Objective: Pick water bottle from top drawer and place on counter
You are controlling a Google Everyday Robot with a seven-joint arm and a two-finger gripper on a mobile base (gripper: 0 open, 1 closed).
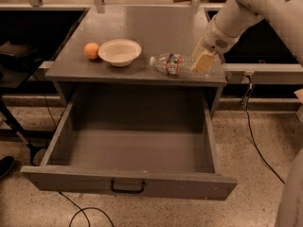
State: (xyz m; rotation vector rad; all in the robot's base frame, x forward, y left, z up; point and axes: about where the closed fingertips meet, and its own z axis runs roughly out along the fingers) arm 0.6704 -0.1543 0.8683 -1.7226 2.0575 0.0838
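Note:
The water bottle (176, 65) is clear with a red-and-dark label and a white cap. It lies on its side on the grey counter (161, 25) near the front right edge, with the cap pointing left. My gripper (202, 62) comes down from the upper right and is shut on the bottle's base end, with one yellowish finger (204, 59) in front of it. The top drawer (130, 150) is pulled fully open below the counter. It is empty, and its black handle (127, 188) sits at the middle of the front panel.
A white bowl (120, 51) and an orange (91, 50) sit on the counter's left front. Black cables (255, 136) run over the speckled floor to the right and in front. A dark stand (14, 103) is at the left.

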